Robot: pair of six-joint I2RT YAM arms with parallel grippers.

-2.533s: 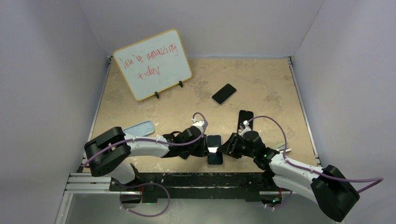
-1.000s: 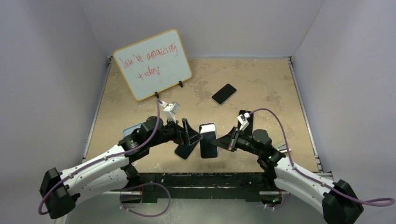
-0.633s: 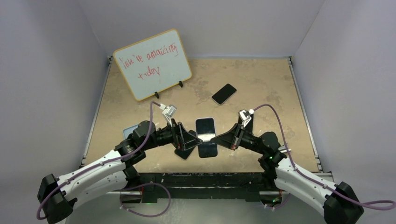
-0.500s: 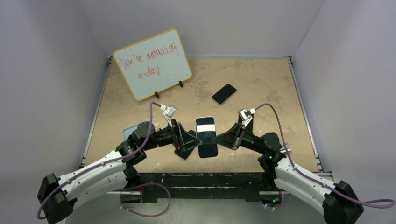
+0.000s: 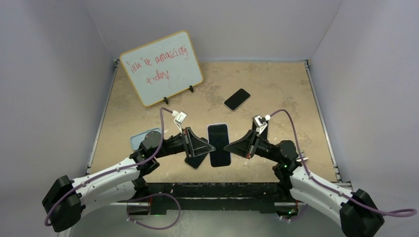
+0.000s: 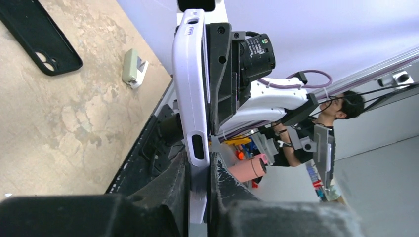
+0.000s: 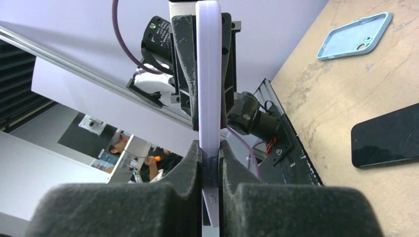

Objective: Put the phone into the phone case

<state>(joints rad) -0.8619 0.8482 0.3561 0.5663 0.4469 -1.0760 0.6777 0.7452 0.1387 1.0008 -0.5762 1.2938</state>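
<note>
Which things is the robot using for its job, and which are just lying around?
In use: phone, held between left end effector and right end effector; pale case around it.
Lying about: whiteboard, second phone, blue case, black case.

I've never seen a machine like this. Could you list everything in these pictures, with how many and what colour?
whiteboard: 1, white with red writing, standing far left
held phone: 1, black screen in a pale lilac shell, up off the table near the middle
loose phones: 2, black, one far middle, one beneath the left claw
black case: 1, black, lying by the right arm
blue case: 1, light blue, near left
small gadget: 1, pale green and white, near right edge; too small to identify
table: 1, tan
left claw: 1, black, shut on the held phone's left edge
right claw: 1, black, shut on its right edge
</note>
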